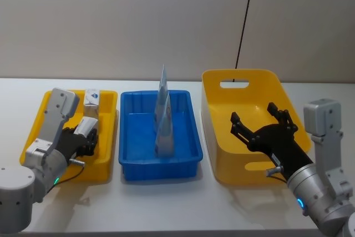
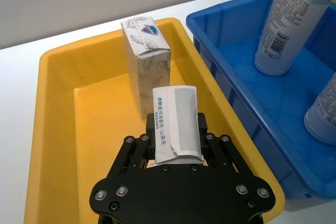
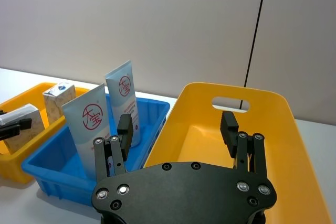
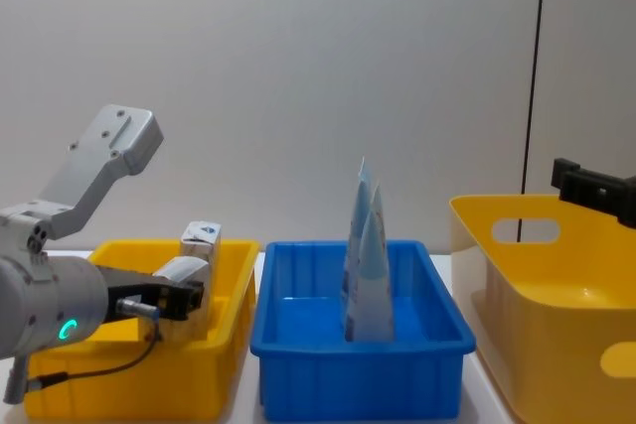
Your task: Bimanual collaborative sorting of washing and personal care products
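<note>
Sitting clamped between left fingers (image 2: pixel 201 129): whitish pack (image 2: pixel 176 124).

Tubes (image 1: pixel 163 119) stand in the middle bin (image 1: pixel 161 169).

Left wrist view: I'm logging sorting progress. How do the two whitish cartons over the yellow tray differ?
The standing carton sits upright on the yellow tray floor, free; the held carton is clamped in the left tool, tilted. The standing carton shows a blue logo; the held carton shows blue text. Both are whitish.
</note>
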